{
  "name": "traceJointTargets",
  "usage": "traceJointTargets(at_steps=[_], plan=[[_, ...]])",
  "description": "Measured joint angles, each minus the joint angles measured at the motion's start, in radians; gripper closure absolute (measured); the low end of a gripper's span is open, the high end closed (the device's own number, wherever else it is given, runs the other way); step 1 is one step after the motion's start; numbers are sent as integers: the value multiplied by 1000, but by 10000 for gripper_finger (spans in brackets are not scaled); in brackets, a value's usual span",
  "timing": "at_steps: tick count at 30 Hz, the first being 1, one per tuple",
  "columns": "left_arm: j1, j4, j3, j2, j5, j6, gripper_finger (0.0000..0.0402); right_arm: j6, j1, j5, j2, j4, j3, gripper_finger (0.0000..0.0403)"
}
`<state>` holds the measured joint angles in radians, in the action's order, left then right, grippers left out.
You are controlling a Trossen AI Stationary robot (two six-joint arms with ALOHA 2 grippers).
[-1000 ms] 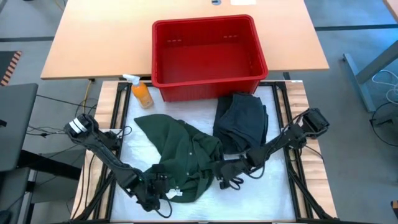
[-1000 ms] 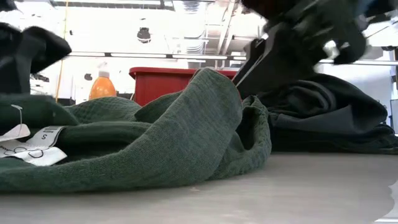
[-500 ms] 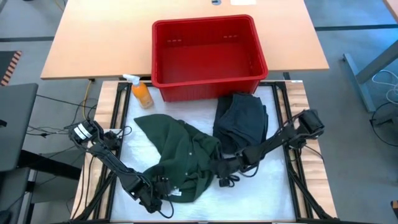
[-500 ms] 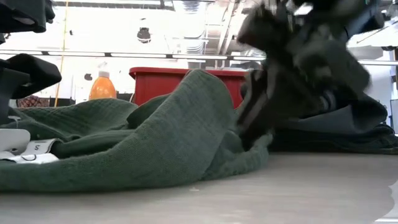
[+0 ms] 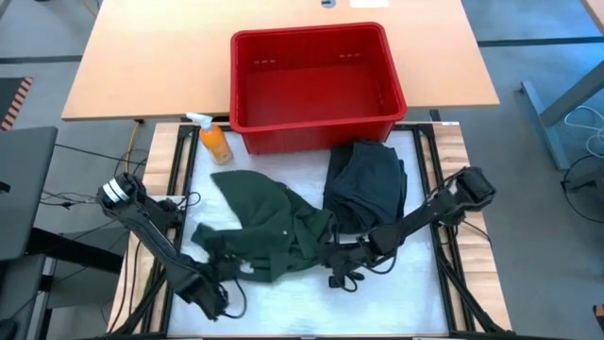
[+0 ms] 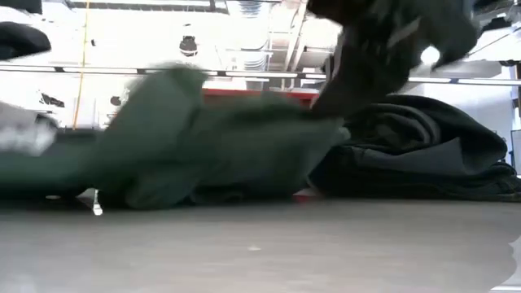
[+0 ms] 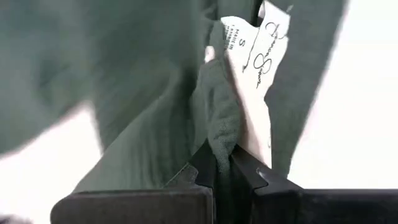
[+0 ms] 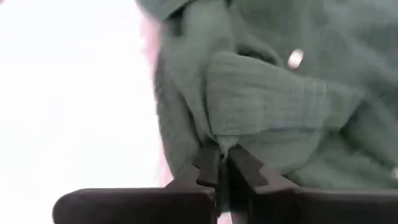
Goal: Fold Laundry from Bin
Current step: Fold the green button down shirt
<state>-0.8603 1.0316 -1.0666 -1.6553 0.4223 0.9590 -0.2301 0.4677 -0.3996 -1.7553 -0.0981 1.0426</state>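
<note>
Looking down from above, I see the big wooden table (image 5: 113,76) at the far side, and the red bin (image 5: 316,90) sits on it with its near wall right at the edge of my white work mat (image 5: 415,283). Next comes the green shirt (image 5: 264,227), lying crumpled on the mat near the middle, between my two arms. Just beside it, on the right, rests a folded pile of dark clothes (image 5: 366,184), close under the bin. My left gripper (image 7: 219,163) is low at the near left part of the mat, and its fingers are pinched tight on a fold of the green shirt, right next to the white size tag (image 7: 258,68). My right gripper (image 8: 221,163) is at the near right edge of the green shirt, and its fingers are squeezed on a bunched bit of that same cloth. Smallest of all, a little orange spray bottle (image 5: 213,140) stands by the bin's left corner.
</note>
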Motion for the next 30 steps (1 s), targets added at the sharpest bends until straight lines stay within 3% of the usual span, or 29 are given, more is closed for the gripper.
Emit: traceJointTargets(at_steps=[8, 12, 17, 22, 30], plan=[[-91, 119, 7, 139, 132, 249, 401, 34, 67, 0, 62, 27, 43, 377], [-138, 166, 8, 142, 135, 378, 401, -88, 93, 2, 40, 25, 43, 377], [-186, 166, 10, 126, 115, 454, 401, -211, 133, 39, -27, 68, 43, 332], [-214, 219, 10, 126, 93, 515, 401, -128, 168, 61, -41, 187, 49, 284], [-234, 278, 10, 126, 8, 576, 401, -72, 181, 58, -20, 71, 100, 214]])
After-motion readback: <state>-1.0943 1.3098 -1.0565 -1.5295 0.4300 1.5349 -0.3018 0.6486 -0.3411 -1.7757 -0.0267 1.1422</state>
